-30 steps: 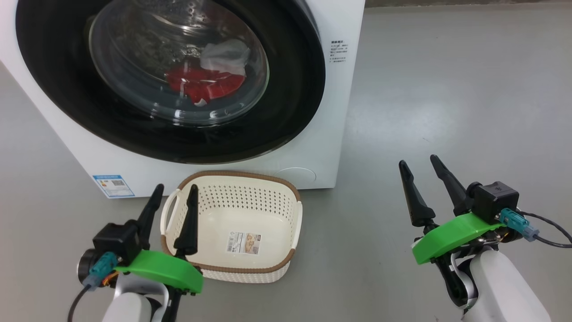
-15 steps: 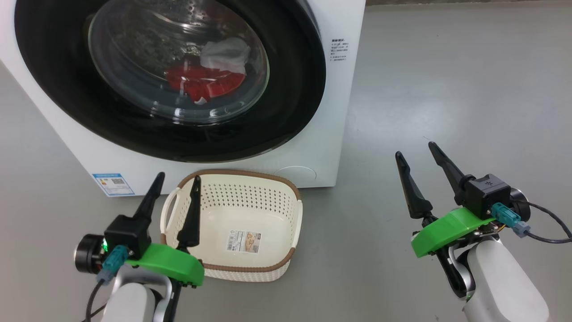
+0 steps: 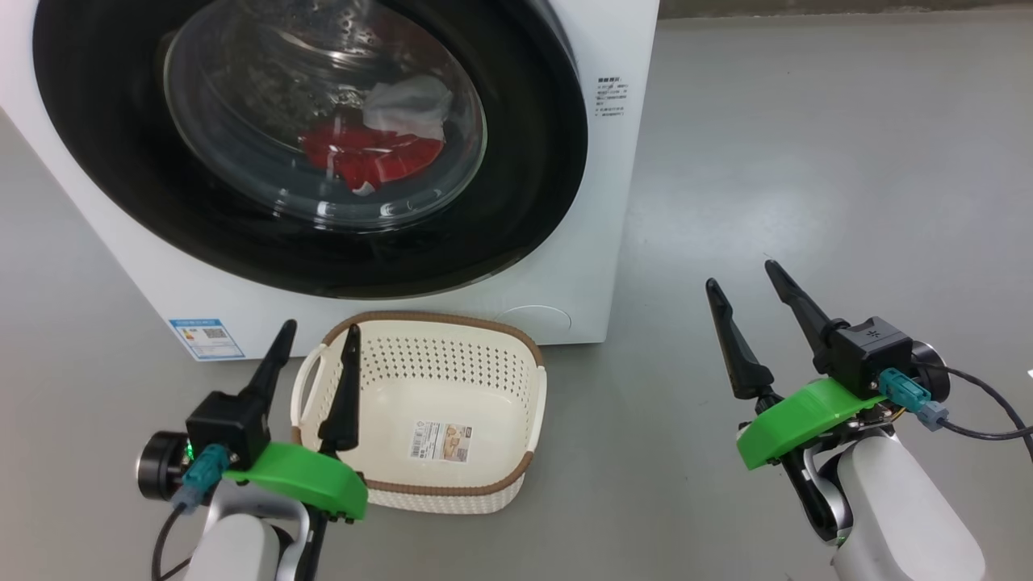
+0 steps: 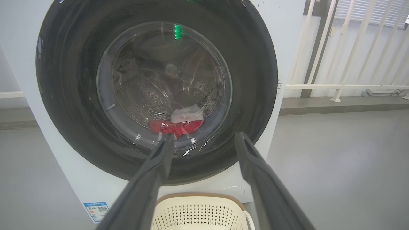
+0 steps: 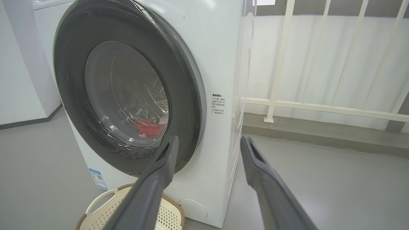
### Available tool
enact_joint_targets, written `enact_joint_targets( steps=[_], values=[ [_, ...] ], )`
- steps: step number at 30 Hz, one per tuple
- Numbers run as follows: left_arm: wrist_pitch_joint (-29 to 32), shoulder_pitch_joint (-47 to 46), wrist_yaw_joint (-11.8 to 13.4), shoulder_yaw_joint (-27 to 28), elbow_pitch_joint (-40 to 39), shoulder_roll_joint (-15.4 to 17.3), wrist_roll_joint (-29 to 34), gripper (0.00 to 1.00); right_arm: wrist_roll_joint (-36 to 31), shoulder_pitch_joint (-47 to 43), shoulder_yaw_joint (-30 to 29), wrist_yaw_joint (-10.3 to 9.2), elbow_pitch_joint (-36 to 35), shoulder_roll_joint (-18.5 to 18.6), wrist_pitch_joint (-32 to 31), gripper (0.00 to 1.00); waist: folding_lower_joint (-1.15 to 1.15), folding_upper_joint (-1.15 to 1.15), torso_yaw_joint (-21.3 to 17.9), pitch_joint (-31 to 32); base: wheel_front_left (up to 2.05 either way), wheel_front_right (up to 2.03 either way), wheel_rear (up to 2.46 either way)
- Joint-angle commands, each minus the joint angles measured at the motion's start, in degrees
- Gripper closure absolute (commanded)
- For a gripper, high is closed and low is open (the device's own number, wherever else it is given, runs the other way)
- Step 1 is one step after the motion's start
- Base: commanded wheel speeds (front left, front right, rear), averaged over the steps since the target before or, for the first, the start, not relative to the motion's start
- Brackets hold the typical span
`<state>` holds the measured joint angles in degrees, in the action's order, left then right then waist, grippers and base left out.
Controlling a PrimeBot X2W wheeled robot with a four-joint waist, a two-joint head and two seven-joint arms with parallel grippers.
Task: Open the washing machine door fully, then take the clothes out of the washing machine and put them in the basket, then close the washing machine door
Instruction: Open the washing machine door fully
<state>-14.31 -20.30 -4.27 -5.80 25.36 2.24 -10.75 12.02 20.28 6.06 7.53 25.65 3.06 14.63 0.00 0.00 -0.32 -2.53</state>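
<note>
Standing on the grey floor (image 3: pixel 807 121), the white washing machine (image 3: pixel 597 202) takes up the upper left of your head view. Its round, black-rimmed door (image 3: pixel 524 161) sits shut against the front.

Your left hand (image 3: pixel 320 327) rises from the lower left corner with its fingers spread, pinching nothing. It aims up at the machine, and its inner finger crosses the left rim of the basket (image 3: pixel 436 317) in that view. Your right hand (image 3: pixel 741 274) hovers well off to the right over bare floor, fingers likewise spread, tilted up and slightly left.

That cream basket rests on the floor just in front of the machine, below the door. The clothes (image 3: pixel 371 157), red with a white piece on top, lie low in the drum (image 3: pixel 242 89) behind the door's window. A paper sticker (image 3: pixel 440 440) lies on the basket's bottom.
</note>
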Motion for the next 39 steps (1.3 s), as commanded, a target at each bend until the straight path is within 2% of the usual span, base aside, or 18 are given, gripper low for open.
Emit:
enact_joint_targets(
  steps=[1, 2, 3, 4, 5, 6, 9, 12, 17, 25, 39],
  values=[
    [-0.7, -2.5, 0.6, 1.5, -1.2, 0.6, -0.2, 0.0, 0.3, 1.5, 1.2, -0.04, -1.1, -0.2, 0.4, 0.0, 0.0, 0.0, 0.0, 0.0, 0.0, 0.0, 0.0],
    [-0.7, -2.5, 0.6, 1.5, -1.2, 0.6, -0.3, 0.0, 0.4, 1.5, 1.5, -0.04, -0.9, -0.2, 0.4, 0.18, 0.0, 0.0, 0.0, 0.0, 0.0, 0.0, 0.0],
    [-0.7, -2.5, 0.6, 1.4, -1.2, 0.6, -0.3, 0.0, 0.5, 1.5, 1.7, -0.04, -0.9, -0.2, 0.4, 0.49, 0.0, 0.0, 0.1, -0.1, 0.0, 0.0, 0.0],
    [-0.7, -2.5, 0.6, 1.3, -1.3, 0.6, -0.3, 0.0, 0.7, 1.6, 1.8, -0.04, -0.8, -0.2, 0.4, 0.64, 0.0, 0.0, 0.2, -0.3, 0.0, 0.0, 0.0],
    [-0.7, -2.5, 0.6, 1.2, -1.3, 0.6, -0.3, 0.0, 0.8, 1.7, 2.0, -0.04, -0.7, -0.2, 0.4, 0.93, 0.0, 0.0, 0.3, -0.5, 0.0, 0.0, 0.0],
    [-0.7, -2.6, 0.6, 1.1, -1.5, 0.6, -0.3, 0.0, 0.9, 1.8, 2.1, -0.04, -0.6, -0.2, 0.4, 1.0, 0.0, 0.0, 0.4, -0.8, 0.0, 0.0, 0.0],
    [-0.7, -3.0, 0.5, 0.8, -2.0, 0.6, -0.3, 0.0, 2.2, 2.6, 2.0, -0.04, -0.7, -0.2, 0.4, 1.0, 0.0, 0.0, 0.9, -1.7, 0.0, 0.0, 0.0],
    [-0.7, -3.3, 0.4, 0.4, -2.9, 0.6, -0.4, 0.0, 6.1, 3.4, 1.9, -0.04, -0.8, -0.2, 0.4, 1.0, 0.0, 0.0, 1.3, -2.7, 0.0, 0.0, 0.0],
    [-0.7, -3.8, 0.4, -0.1, -4.8, 0.6, -0.6, 0.0, 20.1, 5.8, 3.1, -0.04, -1.3, -0.2, 0.4, 1.0, 0.0, 0.0, 1.9, -4.6, 0.0, 0.0, 0.0],
    [-0.7, -4.5, 0.2, -0.4, -9.7, 0.6, -0.4, 0.0, 35.9, 11.3, 4.8, -0.04, -1.2, 0.8, 0.0, 1.0, 0.0, 0.0, 3.2, -8.4, 0.0, 0.0, 0.0],
    [-0.7, -6.8, 0.3, -2.1, -12.8, 0.6, -0.9, 0.0, 62.6, 21.4, 3.7, -0.04, -3.1, 6.1, -10.4, 1.0, 0.0, 0.0, 6.0, -16.4, 0.0, 0.0, 0.0]
  ],
)
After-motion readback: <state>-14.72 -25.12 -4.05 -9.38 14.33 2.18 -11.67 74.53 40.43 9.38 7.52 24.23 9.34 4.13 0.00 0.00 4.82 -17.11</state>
